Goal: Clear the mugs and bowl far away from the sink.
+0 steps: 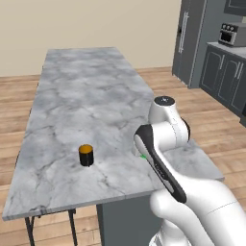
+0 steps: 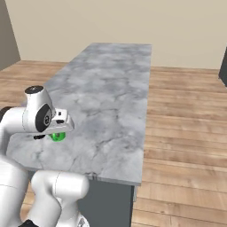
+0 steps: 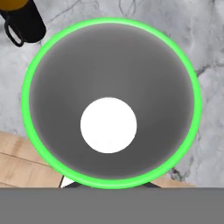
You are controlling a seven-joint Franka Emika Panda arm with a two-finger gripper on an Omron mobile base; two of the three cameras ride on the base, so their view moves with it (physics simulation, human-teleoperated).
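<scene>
I look straight down into the bright green bowl (image 3: 109, 37), with its grey inside and white bottom, close under the hand. My gripper (image 3: 109, 184) is shut on the bowl's near rim, and its tips are mostly hidden. From the right base view, the green bowl (image 2: 57, 136) peeks out beneath the hand at the marble counter's (image 2: 111, 97) near corner. A sliver of the same green bowl (image 1: 143, 156) shows behind the arm. The black mug (image 1: 86, 154) with an orange interior stands upright to its left, apart from it. Its handle shows on the black mug (image 3: 22, 19). The sink is out of view.
The long marble island counter (image 1: 86, 96) stretches away from me. Its near edge (image 1: 96, 199) drops to wood floor (image 3: 22, 157) right beside the green bowl. Dark cabinets (image 1: 223, 77) and a tall fridge (image 1: 190, 38) stand at the back right.
</scene>
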